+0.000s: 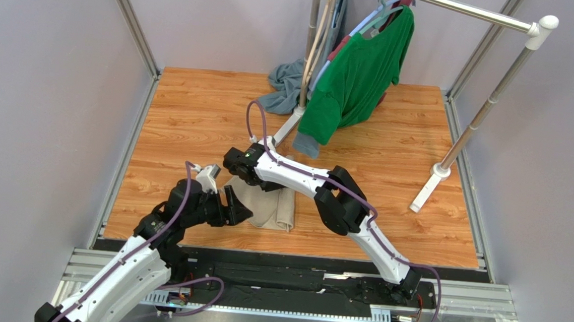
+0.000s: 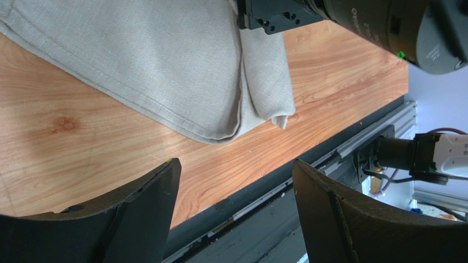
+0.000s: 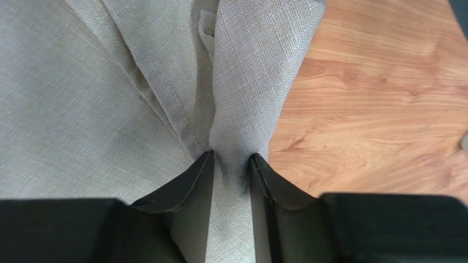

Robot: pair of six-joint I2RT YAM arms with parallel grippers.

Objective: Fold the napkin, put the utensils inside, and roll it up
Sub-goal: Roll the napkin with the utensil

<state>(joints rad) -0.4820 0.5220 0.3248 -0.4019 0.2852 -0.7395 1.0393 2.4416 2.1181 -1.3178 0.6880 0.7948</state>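
Two fingertips (image 3: pixel 200 172) of the right gripper (image 3: pixel 232 160) are opening around a raised fold of the napkin (image 3: pixel 82 109). The jaws are nearly together, and cloth fills the gap and touches both. We see layered napkin spreading ahead and left of those jaws, with bare table (image 3: pixel 373 109) to the right. The left gripper (image 2: pixel 236 170) has its jaws wide apart and grips nothing. Wood and the table's near edge show between them, and the napkin's folded corner lies ahead of them, not touching. From above, we see the folded napkin lying flat near the table's front edge, between both grippers. A green shirt (image 1: pixel 360 75) and a grey-blue cloth (image 1: pixel 284 85) sit close together at the far side.
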